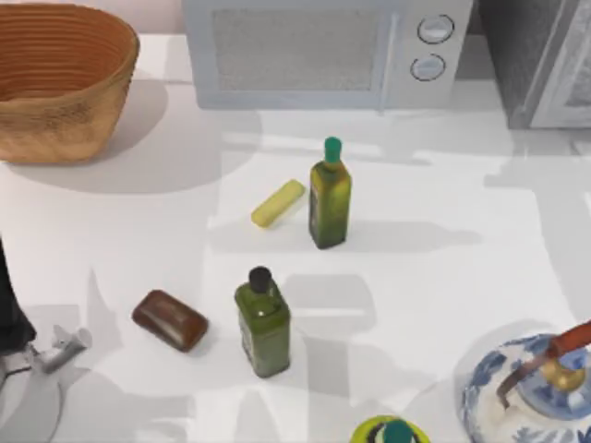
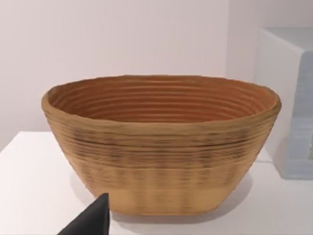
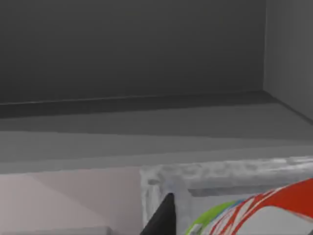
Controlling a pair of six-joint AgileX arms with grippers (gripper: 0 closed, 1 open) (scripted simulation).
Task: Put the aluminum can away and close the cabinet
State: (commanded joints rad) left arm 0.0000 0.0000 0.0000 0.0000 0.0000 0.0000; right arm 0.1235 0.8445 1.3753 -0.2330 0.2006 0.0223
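Note:
The aluminum can [image 3: 274, 205], red and white with a yellow-green band, lies close under the right wrist camera, tilted. My right gripper [image 3: 230, 223] is shut on it, with one dark fingertip [image 3: 164, 218] showing beside it. Just ahead is the cabinet's [image 3: 132, 63] open dark grey inside, with a pale speckled frame [image 3: 220, 171] below the opening. In the top view the cabinet [image 1: 517, 65] stands at the back right, its pale door panel [image 1: 572, 74] at the edge. My left gripper [image 1: 63, 347] is parked open at the front left, facing the basket [image 2: 161, 142].
A woven basket [image 1: 55, 83] sits back left and a white microwave [image 1: 323, 51] back centre. Two green oil bottles [image 1: 330, 194] [image 1: 263, 323], a yellow bar [image 1: 278, 203] and a brown bar [image 1: 170, 319] stand mid-table. A blue-white teapot [image 1: 526, 392] and a yellow-green round object [image 1: 388, 432] are at the front right.

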